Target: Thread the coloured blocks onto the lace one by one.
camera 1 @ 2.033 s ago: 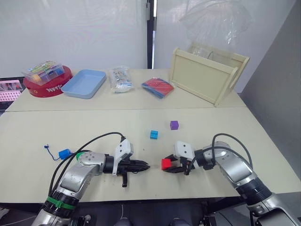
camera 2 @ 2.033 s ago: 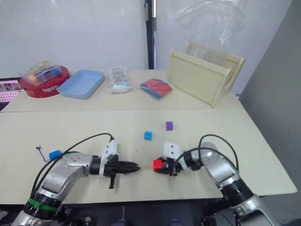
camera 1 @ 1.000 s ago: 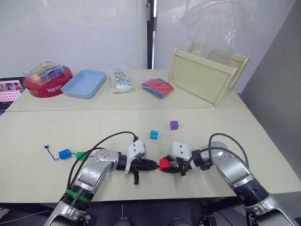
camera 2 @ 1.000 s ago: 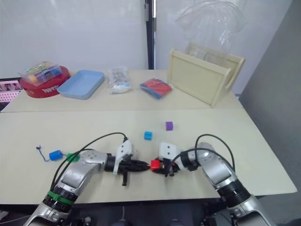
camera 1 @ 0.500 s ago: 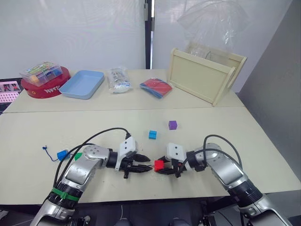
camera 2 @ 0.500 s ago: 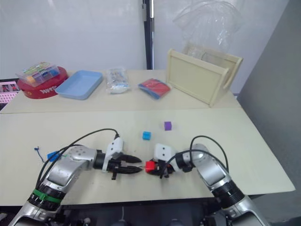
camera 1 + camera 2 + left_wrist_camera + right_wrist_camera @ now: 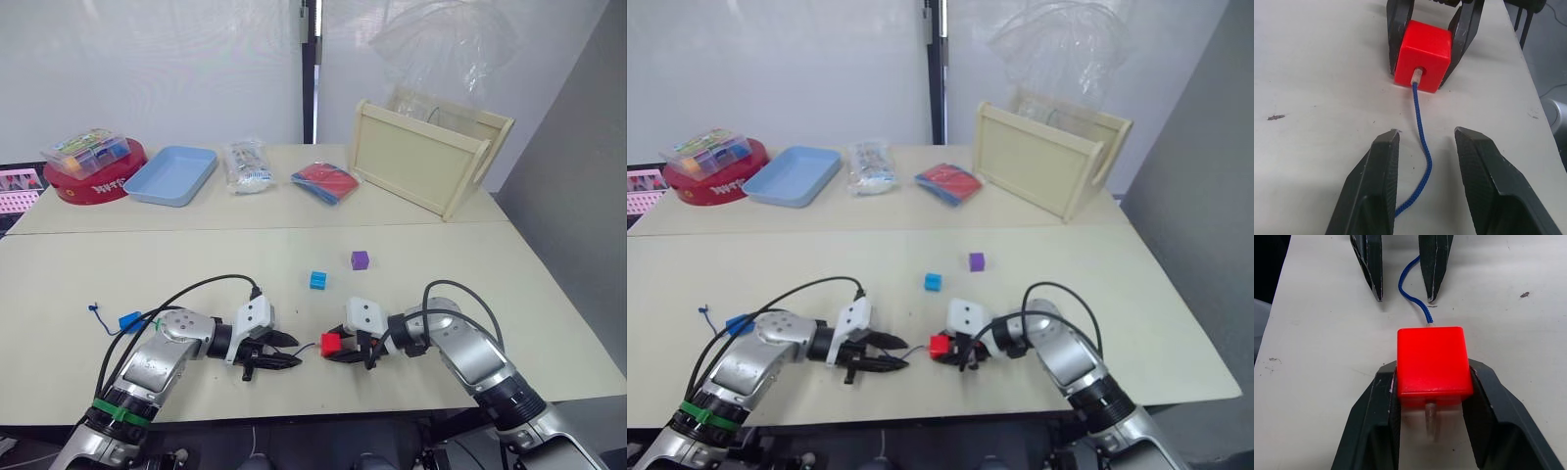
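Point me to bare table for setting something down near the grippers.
Free: the near table right of the right gripper, and the stretch between the blue block and the blue tray. Crowded: around the red block, lace and left gripper.

Bare table [image 7: 147, 274] all round; cyan block [image 7: 319, 280] & purple block [image 7: 361, 259] sit just beyond grippers

A: Room's plain. Two pale beige tables [image 7: 118, 257] pushed together, seam running left to right, white walls [image 7: 147, 69] behind with a dark vertical strip [image 7: 308, 69] between the panels.

B: Yep, and a grey wall panel [image 7: 578, 196] on the right. Light's even, soft shadows.
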